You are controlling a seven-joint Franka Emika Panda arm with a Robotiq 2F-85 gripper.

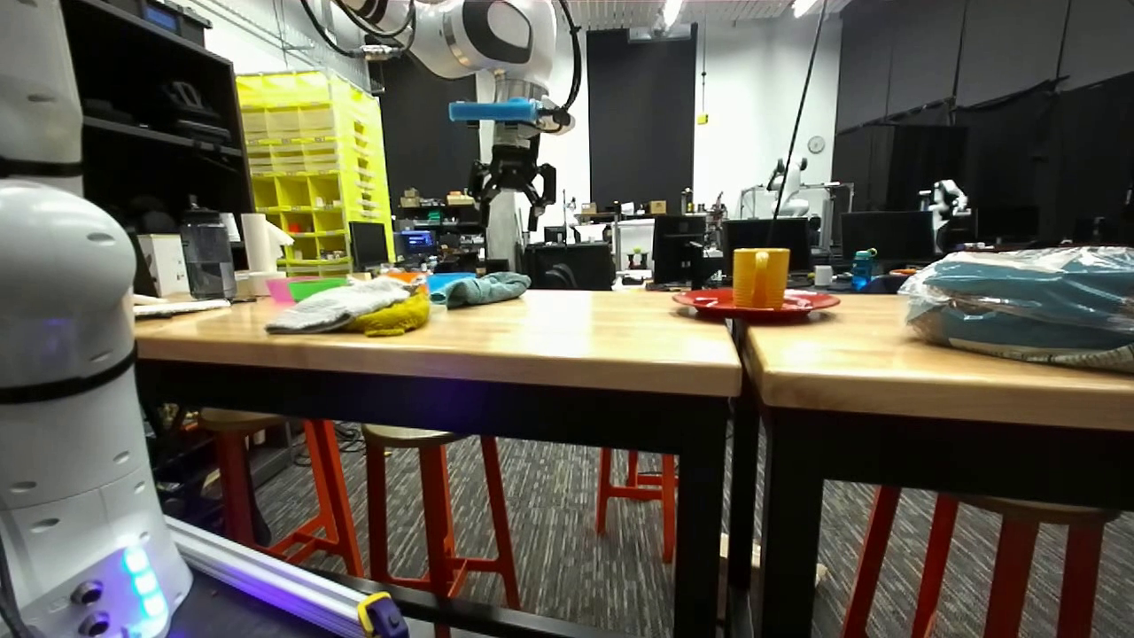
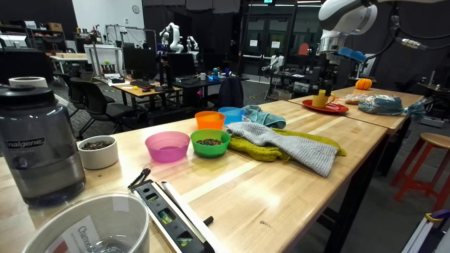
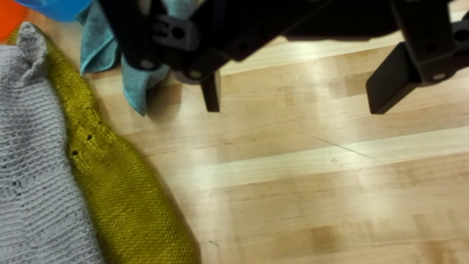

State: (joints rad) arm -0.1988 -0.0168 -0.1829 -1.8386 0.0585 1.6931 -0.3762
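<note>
My gripper (image 1: 511, 217) is open and empty, raised well above the wooden table. In the wrist view the gripper (image 3: 295, 108) has its fingers wide apart with bare wood between them. A crumpled teal cloth (image 3: 99, 47) is nearest, beside and below the left finger. A mustard knit cloth (image 3: 135, 205) and a grey knit cloth (image 3: 29, 165) overlap at the left; they also lie mid-table in both exterior views. A yellow mug (image 1: 775, 279) stands upright on a red plate (image 1: 704, 303) near the table joint. In an exterior view the fingertips overlap the mug (image 2: 319, 101) only by line of sight.
Pink (image 2: 167, 149), green (image 2: 210, 150), orange (image 2: 210, 121) and blue (image 2: 230, 114) bowls stand behind the cloths. A water bottle (image 2: 42, 154), white bowl (image 2: 100, 158), clear cup (image 2: 139, 218) and spirit level (image 2: 165, 214) are at one end. A bagged package (image 1: 1036, 306) lies beyond the plate.
</note>
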